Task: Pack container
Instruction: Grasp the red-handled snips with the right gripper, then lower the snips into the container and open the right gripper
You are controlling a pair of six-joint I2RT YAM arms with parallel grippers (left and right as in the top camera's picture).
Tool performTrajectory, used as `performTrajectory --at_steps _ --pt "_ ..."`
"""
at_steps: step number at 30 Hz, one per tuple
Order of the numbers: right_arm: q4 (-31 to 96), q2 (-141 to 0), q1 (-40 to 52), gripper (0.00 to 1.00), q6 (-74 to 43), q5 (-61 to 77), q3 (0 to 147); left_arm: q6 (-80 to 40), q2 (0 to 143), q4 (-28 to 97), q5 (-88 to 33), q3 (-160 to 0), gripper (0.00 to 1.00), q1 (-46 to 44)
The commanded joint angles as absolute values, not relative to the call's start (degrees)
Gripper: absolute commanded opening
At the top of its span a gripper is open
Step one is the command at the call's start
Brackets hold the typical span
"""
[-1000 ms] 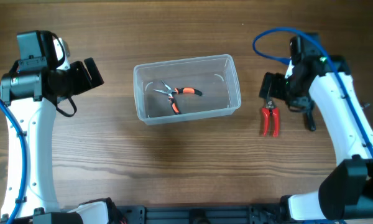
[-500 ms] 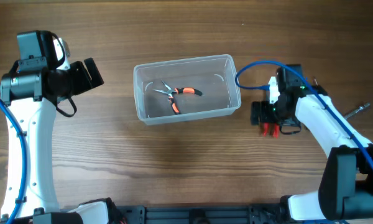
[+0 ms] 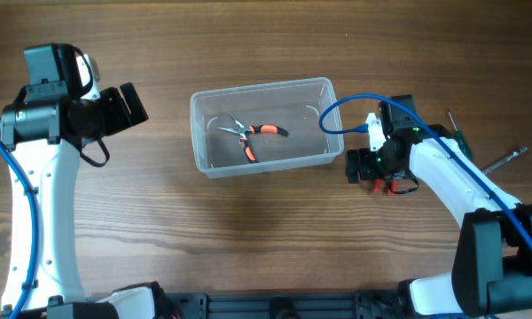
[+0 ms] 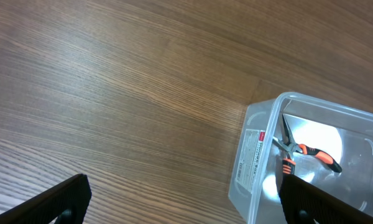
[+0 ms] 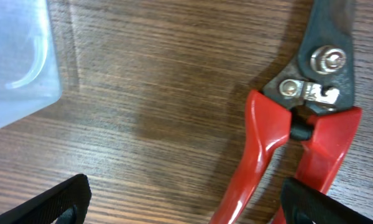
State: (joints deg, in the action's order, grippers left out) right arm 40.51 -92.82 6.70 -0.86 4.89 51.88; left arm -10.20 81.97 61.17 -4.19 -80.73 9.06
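Just right of the container (image 3: 262,89), which sits mid-tabletop (image 3: 248,230) holding orange-handled pliers (image 3: 253,133): right gripper (image 5: 186,205), jaws spread, newly moved in over the red pruners (image 5: 286,143), grasp pending; left gripper (image 4: 186,199), spread, well left of the container.
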Motion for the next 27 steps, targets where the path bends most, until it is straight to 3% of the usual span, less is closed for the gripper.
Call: performTrajectory --at_steps 1,12,20,27 --pt "40.1 -93.8 6.7 0.97 -4.1 3.4 52.2 -10.9 82.0 61.4 -4.5 -80.6 1.00 8.7" --pt "37.0 -104.1 6.7 0.92 -11.4 2.6 52.1 -10.9 82.0 61.4 -4.5 -80.6 1.00 8.7" --pt "36.1 -104.1 6.7 0.48 -12.2 2.6 52.1 -10.9 82.0 61.4 -4.5 -80.6 1.00 8.7" --pt "36.0 -104.1 6.7 0.24 -12.2 2.6 52.1 -10.9 82.0 61.4 -4.4 -80.6 1.00 8.7"
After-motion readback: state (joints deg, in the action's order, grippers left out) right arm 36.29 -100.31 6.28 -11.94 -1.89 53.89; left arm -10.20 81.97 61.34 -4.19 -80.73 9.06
